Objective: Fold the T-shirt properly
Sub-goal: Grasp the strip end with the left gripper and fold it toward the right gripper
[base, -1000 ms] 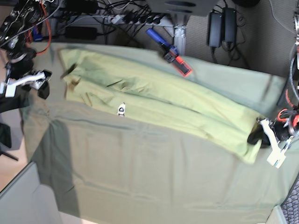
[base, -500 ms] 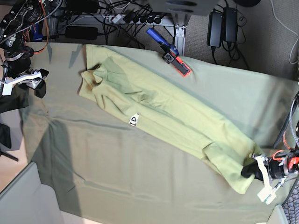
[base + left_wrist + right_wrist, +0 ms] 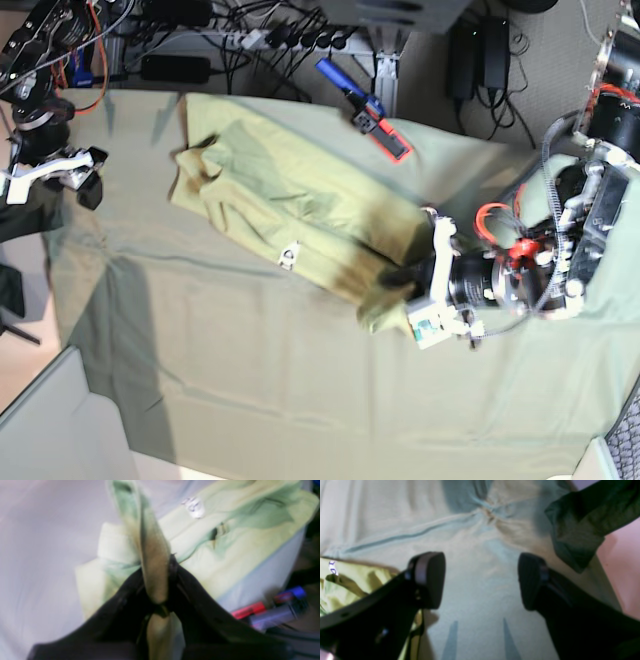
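Two hands over one cloth-covered bench
Left hand pressed together on a bunched fold of the T-shirt, near the bench's middle, seen from the base view; pinched fabric standing up between the black fingers in the left wrist view, blurred
T-shirt lying as a long band from the far left corner region down toward the middle, doubled over at the pinched end; small white tag on its near edge
Right hand spread wide, at the bench's left edge, well apart from the T-shirt; nothing between its two dark pads, only pale table cloth below, with a yellow-green edge of the T-shirt just showing at the left of the right wrist view
Blue and red tool at the far edge, just beyond the T-shirt's far side, apart from both hands
Open cloth across the whole near half and the near left corner; crowded room on the right, taken up by the left arm's body and cables
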Controlling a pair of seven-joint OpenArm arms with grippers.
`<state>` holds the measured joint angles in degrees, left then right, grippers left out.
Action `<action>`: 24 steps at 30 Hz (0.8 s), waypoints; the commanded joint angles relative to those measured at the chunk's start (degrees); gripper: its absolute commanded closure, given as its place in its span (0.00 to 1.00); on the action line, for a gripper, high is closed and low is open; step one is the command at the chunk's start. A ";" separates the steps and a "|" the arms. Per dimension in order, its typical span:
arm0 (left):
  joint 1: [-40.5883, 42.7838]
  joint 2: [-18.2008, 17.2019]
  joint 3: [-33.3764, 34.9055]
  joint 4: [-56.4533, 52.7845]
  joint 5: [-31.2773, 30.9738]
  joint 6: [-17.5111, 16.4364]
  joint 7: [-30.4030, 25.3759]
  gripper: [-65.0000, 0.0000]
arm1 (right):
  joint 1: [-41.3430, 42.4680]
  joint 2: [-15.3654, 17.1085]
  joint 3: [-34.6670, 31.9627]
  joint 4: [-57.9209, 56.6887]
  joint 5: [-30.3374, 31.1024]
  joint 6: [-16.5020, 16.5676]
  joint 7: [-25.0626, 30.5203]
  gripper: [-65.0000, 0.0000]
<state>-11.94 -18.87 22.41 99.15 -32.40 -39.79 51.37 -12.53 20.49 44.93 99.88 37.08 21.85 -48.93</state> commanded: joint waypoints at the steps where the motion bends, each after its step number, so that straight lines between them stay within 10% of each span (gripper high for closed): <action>1: -1.22 0.74 0.61 -0.17 1.81 -0.21 -2.01 1.00 | 0.28 1.25 0.42 0.87 0.66 2.64 1.11 0.32; 13: -1.16 8.87 2.12 -11.32 5.11 -0.21 -4.04 1.00 | 0.26 1.25 0.44 0.87 0.68 2.64 0.66 0.32; 18: -1.33 9.68 2.10 -11.43 -0.31 -0.21 -3.98 0.49 | 0.28 1.22 0.44 0.87 1.09 2.64 0.66 0.32; 24: -1.33 10.84 2.10 -11.41 -13.42 -0.21 -2.01 0.44 | 0.28 1.22 0.44 0.87 1.11 2.67 0.66 0.32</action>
<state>-11.94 -8.47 24.69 86.87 -44.71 -39.68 50.57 -12.56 20.58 44.93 99.88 37.32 21.85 -49.34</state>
